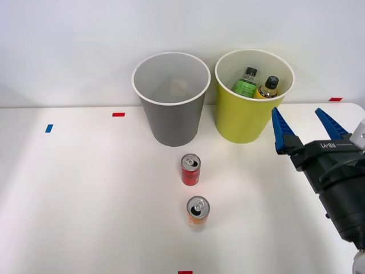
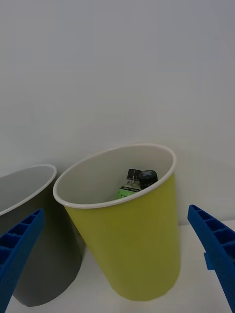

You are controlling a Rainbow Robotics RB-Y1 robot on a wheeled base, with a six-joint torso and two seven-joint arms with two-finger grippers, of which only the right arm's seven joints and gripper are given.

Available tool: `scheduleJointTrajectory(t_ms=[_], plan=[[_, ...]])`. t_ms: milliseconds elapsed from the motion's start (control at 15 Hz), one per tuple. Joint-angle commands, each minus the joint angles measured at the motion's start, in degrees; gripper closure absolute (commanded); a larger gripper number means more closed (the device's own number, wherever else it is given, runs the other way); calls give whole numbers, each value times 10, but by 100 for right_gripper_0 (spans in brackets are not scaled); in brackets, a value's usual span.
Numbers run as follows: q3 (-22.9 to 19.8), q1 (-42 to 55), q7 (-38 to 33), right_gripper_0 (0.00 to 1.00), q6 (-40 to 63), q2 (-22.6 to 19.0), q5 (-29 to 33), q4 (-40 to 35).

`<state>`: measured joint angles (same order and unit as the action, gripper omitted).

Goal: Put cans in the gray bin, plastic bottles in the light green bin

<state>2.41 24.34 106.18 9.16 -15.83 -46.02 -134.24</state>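
Two cans stand upright on the white table in the front view: a red can [image 1: 191,169] and, nearer me, an orange can [image 1: 198,212]. Behind them is the gray bin [image 1: 171,114] [image 2: 46,254]. To its right stands the light green bin [image 1: 245,117] [image 2: 132,244]. Inside it are two black-capped plastic bottles, one green-labelled [image 1: 246,83] [image 2: 130,185] and one amber-gold [image 1: 268,87], of which the right wrist view shows just the black caps and part of the green label. My right gripper [image 1: 305,128] [image 2: 117,259] is open and holds nothing, right of the light green bin and well away from the cans.
Small tape marks lie on the table: blue [image 1: 49,128] at the left, red [image 1: 118,115] near the back, red [image 1: 335,99] at the back right and red [image 1: 185,272] at the front edge. A pale wall [image 1: 85,34] stands close behind the bins.
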Motion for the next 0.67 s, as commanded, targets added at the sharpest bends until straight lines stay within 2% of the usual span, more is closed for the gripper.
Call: scheduleJointTrajectory(t_ms=[67,200,667], plan=[[11,51,4,0,-40,11,0,-1],[24,76,5,0,-64,18,0,-1],[27,112,19,0,-69,26,12,-6]])
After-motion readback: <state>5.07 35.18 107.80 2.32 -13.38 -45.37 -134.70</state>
